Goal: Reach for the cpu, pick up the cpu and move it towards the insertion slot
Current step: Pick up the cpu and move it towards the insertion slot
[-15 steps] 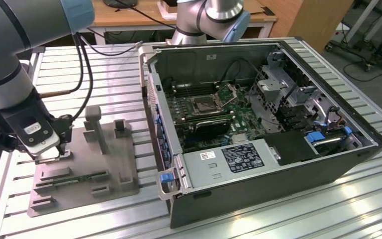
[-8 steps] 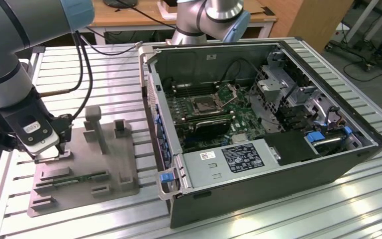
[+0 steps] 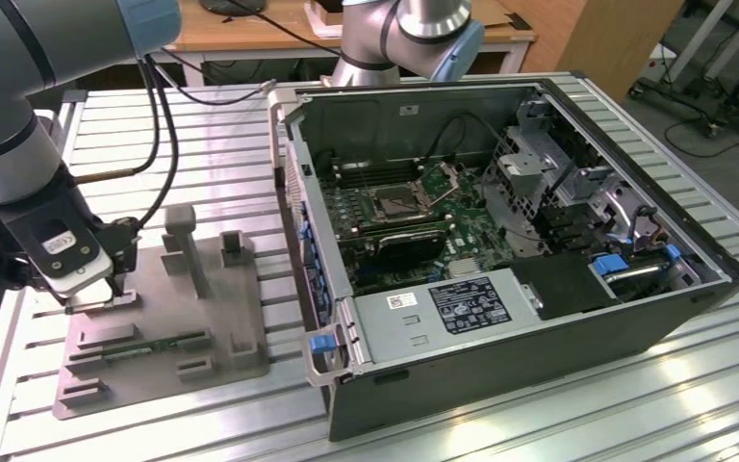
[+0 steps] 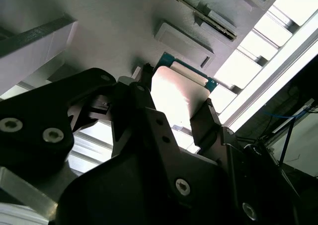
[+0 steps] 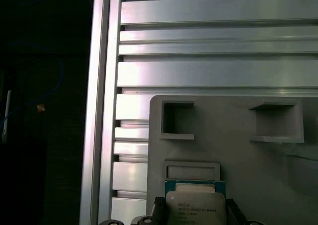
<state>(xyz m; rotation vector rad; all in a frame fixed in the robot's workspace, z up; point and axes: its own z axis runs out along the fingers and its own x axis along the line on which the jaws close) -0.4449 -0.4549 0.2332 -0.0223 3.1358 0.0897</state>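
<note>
One gripper (image 3: 97, 287), low over the grey fixture plate (image 3: 203, 322) at the exterior view's left, on the slatted table (image 3: 151, 125). It is narrowed onto the cpu (image 5: 197, 209): in both wrist views the black fingers (image 4: 204, 116) sit against two opposite edges of the chip, silver top between them. The cpu looks level with the plate, beside a shallow recess, not raised clear.

Step in hand, as I judge it: the pick-up, grasp made, lift not begun.

Insertion slot (image 3: 393, 200) lies well apart, inside the open computer case (image 3: 511, 289), retention plate hinged up.

Judgement: the carry calls for a straight rise, chip kept flat, then travel over the case wall.
</note>
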